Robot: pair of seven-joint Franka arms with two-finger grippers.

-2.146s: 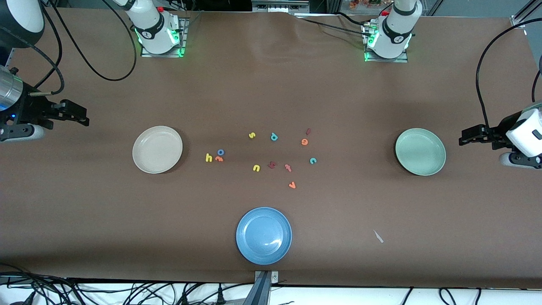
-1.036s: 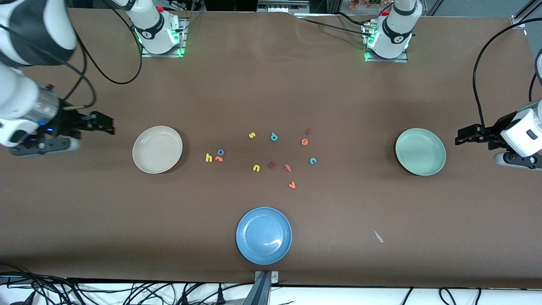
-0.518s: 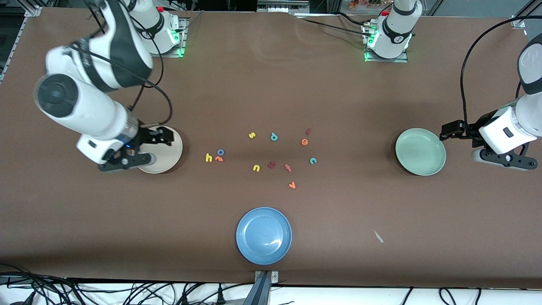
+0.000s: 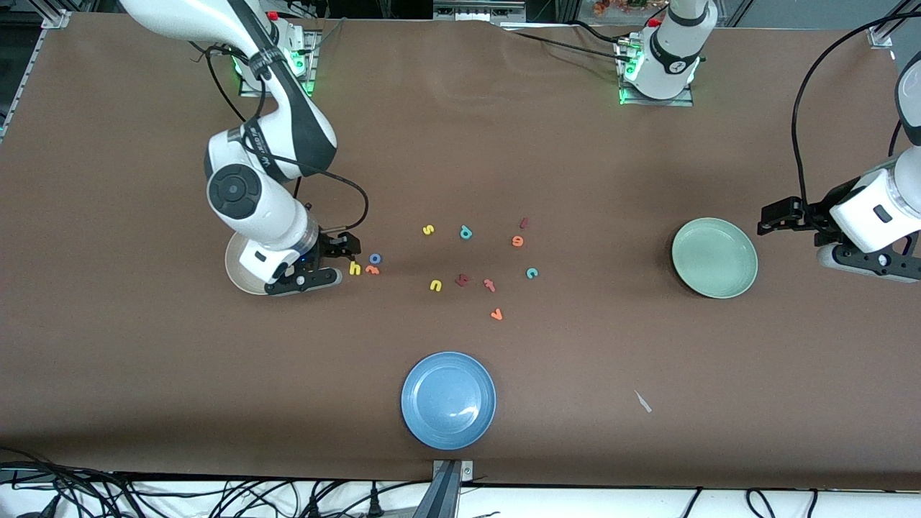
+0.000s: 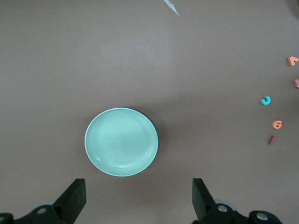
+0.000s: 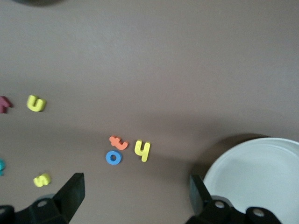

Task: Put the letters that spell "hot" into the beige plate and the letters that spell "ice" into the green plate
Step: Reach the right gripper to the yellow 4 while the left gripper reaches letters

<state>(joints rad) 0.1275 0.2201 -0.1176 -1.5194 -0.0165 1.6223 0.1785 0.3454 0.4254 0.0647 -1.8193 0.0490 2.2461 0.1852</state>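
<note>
Right gripper [image 4: 344,248] spread wide, empty, over table between beige plate [image 4: 241,277] and yellow h [image 4: 354,268]. Blue o [image 4: 375,258], orange t [image 4: 371,270] touching, just beside h. Descend squarely on h, avoid nudging neighbours. Left gripper [image 4: 771,216] spread, waiting beside green plate [image 4: 714,257]; i [image 4: 524,223], c [image 4: 532,273], e [image 4: 517,241] mid-table.

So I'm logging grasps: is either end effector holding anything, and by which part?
Nothing is held. The right end effector is open over the table beside the yellow h; the left end effector is open beside the green plate.

Robot lab: bolted arms, loose cables
</note>
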